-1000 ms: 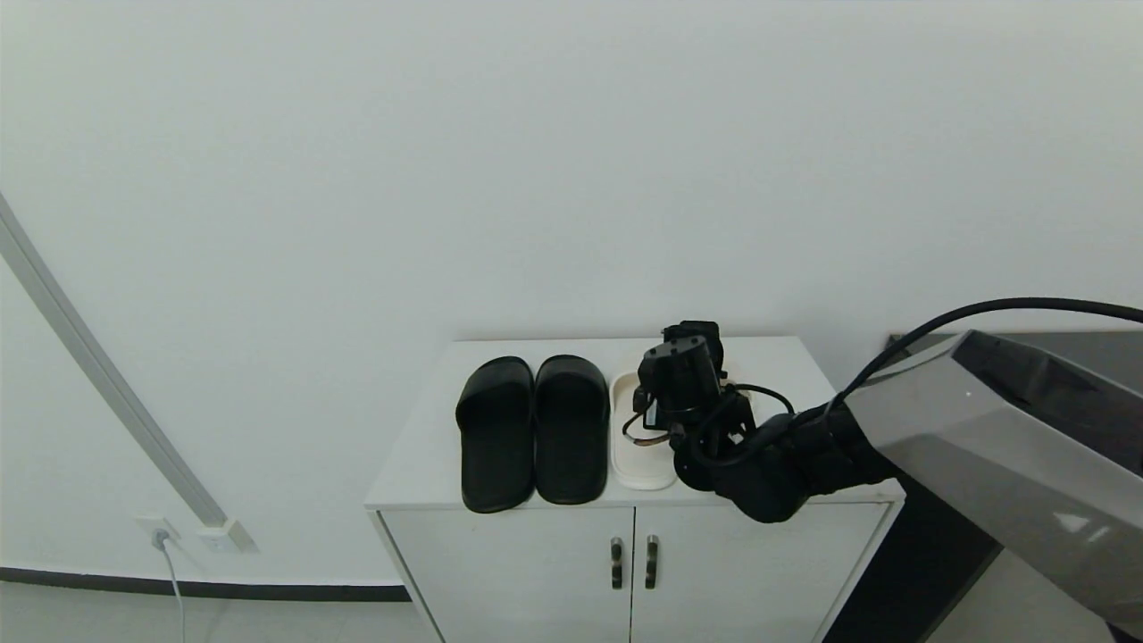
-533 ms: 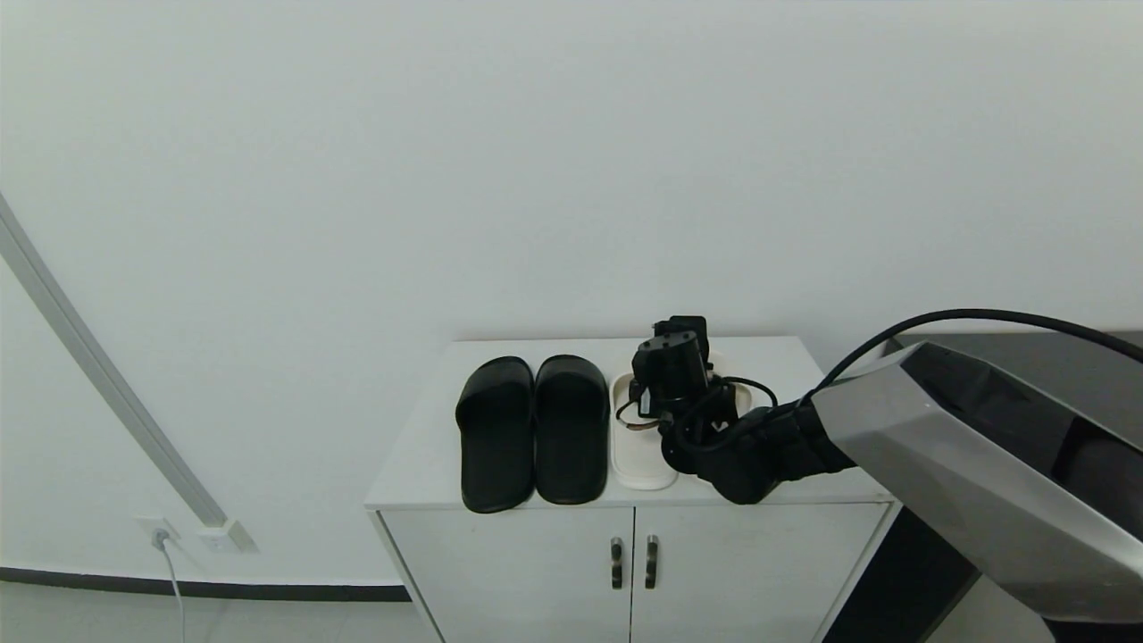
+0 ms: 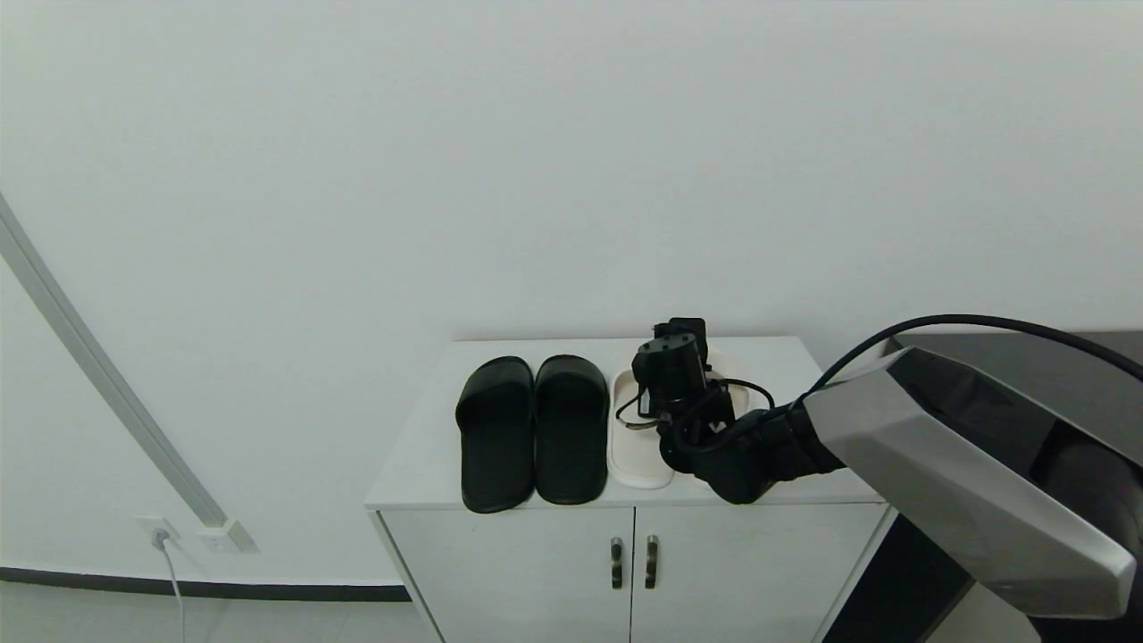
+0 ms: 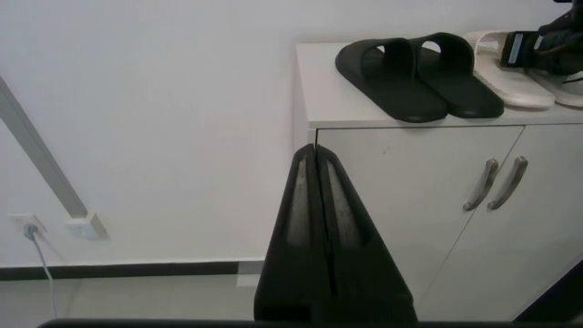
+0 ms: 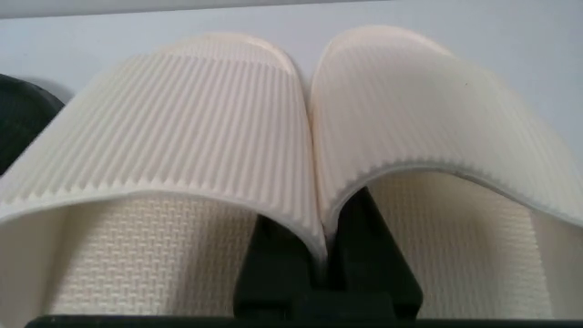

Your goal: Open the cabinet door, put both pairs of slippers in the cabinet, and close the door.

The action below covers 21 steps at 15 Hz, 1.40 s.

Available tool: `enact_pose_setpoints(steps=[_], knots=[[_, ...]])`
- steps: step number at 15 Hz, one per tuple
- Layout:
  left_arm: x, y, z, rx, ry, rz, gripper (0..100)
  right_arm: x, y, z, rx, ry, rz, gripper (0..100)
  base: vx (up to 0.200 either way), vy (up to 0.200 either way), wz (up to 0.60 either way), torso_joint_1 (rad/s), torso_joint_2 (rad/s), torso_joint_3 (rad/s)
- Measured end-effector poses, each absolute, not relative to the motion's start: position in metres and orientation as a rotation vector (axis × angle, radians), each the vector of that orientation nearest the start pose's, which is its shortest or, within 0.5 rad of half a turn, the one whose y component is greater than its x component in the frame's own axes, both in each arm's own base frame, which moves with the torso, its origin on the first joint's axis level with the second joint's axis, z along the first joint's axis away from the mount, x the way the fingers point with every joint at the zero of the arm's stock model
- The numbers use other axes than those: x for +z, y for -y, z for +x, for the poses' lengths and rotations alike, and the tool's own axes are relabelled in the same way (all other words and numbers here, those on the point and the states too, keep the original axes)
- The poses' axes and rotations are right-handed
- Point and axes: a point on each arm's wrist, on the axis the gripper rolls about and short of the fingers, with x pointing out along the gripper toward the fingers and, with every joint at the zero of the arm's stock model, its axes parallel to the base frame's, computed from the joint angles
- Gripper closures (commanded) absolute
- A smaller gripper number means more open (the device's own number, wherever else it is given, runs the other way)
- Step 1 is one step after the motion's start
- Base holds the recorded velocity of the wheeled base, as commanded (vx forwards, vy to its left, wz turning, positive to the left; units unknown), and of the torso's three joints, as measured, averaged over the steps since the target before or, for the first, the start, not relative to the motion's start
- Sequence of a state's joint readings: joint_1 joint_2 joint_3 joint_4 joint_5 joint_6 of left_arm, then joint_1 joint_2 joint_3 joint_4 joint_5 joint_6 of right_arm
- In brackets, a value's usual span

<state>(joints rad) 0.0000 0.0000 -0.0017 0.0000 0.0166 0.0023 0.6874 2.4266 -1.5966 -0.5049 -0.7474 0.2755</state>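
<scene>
Left claw [image 4: 316, 160] noted low before the cabinet [image 4: 401, 200], fingers pressed together. Both doors seen shut, handles [image 4: 496, 182] side by side. Black slippers [image 4: 419, 64] laid paired on top; cream slippers [image 4: 521, 91] just beside them. Socket [image 4: 25, 224] noted on wall.

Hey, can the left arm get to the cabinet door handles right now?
Probably yes. The left gripper, shut, faces the cabinet front with nothing between it and the door handles; the right gripper is up top at the white slippers.
</scene>
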Motion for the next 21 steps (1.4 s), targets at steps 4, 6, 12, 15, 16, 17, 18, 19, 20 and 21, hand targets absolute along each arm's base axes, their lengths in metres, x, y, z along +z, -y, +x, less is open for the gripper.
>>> enact_pose_setpoints(steps=[4, 6, 12, 15, 16, 17, 18, 19, 20, 21], knots=[[0.076, 0.0, -0.023, 0.018, 0.002, 0.0, 100, 0.091, -0.297, 0.387, -0.094, -0.238, 0.053, 100, 0.0, 0.0, 0.0, 0.0, 0.0, 0.0], [0.076, 0.0, -0.023, 0.018, 0.002, 0.0, 100, 0.101, -0.292, 0.38, -0.084, -0.235, 0.041, 100, 0.0, 0.0, 0.0, 0.0, 0.0, 0.0], [0.076, 0.0, -0.023, 0.017, 0.002, 0.0, 100, 0.144, -0.264, 0.318, 0.12, -0.188, -0.051, 100, 0.0, 0.0, 0.0, 0.0, 0.0, 0.0], [0.076, 0.0, -0.023, 0.015, 0.002, 0.0, 100, 0.159, -0.249, 0.273, 0.343, -0.198, -0.084, 100, 0.0, 0.0, 0.0, 0.0, 0.0, 0.0], [0.076, 0.0, -0.023, 0.015, 0.002, 0.0, 100, 0.163, -0.243, 0.259, 0.44, -0.202, -0.09, 100, 0.0, 0.0, 0.0, 0.0, 0.0, 0.0], [0.076, 0.0, -0.023, 0.015, 0.002, 0.0, 100, 0.168, -0.235, 0.245, 0.538, -0.204, -0.095, 100, 0.0, 0.0, 0.0, 0.0, 0.0, 0.0], [0.076, 0.0, -0.023, 0.015, 0.002, 0.0, 100, 0.172, -0.228, 0.234, 0.623, -0.204, -0.099, 100, 0.0, 0.0, 0.0, 0.0, 0.0, 0.0], [0.076, 0.0, -0.023, 0.015, 0.002, 0.0, 100, 0.173, -0.219, 0.223, 0.712, -0.207, -0.107, 100, 0.0, 0.0, 0.0, 0.0, 0.0, 0.0], [0.076, 0.0, -0.023, 0.014, 0.002, 0.0, 100, 0.174, -0.208, 0.214, 0.789, -0.209, -0.123, 100, 0.0, 0.0, 0.0, 0.0, 0.0, 0.0], [0.076, 0.0, -0.023, 0.014, 0.002, 0.001, 100, 0.172, -0.196, 0.208, 0.846, -0.212, -0.146, 100, 0.0, 0.0, 0.0, 0.0, 0.0, 0.0]])
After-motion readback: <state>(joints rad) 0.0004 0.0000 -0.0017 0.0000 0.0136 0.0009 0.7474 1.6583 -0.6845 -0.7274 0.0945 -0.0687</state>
